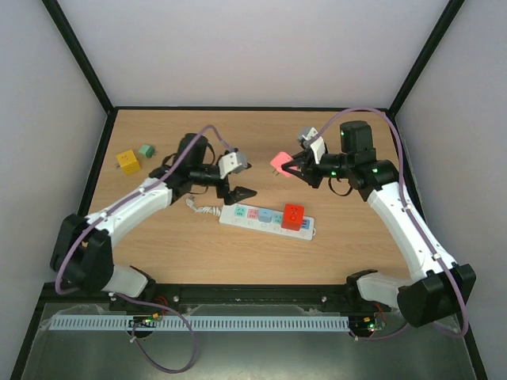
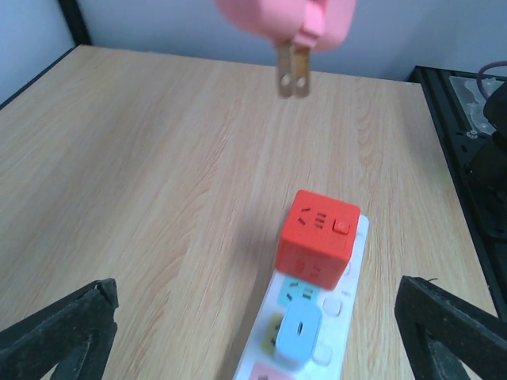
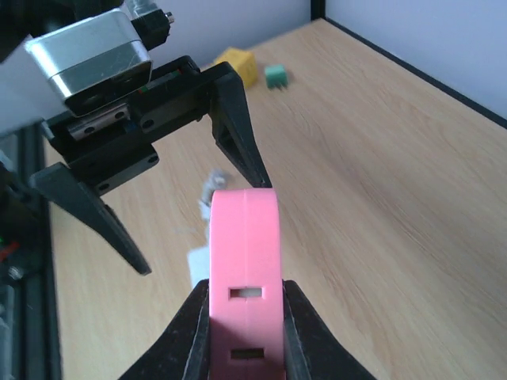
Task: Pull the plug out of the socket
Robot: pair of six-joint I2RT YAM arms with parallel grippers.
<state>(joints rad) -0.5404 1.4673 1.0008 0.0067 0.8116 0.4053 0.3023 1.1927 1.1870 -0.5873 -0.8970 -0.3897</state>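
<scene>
Already the pink plug (image 1: 280, 164) is out of the power strip (image 1: 257, 215). The right claw (image 1: 291, 168) has it pinched by its flat sides, fingers (image 3: 198, 332) closed snug against the pink body, and holds it up in the air on the far side of the strip. From the left wrist camera its two metal prongs (image 2: 291, 75) hang pointing down at bare table (image 2: 142, 158), well apart from any outlet.

The strip lies across the table between the two arms, its long axis running left to right and slanting a little nearer at the right end. A red cube (image 1: 293, 215) sits plugged in near that right end.

The left claw (image 1: 244, 180) hovers over the strip's left part, spread wide and holding nothing, with the red cube ahead of it along the strip. I'd say the pull itself is done. If the red cube were wanted too, the left claw is the free one and looks lined up along the strip towards it
</scene>
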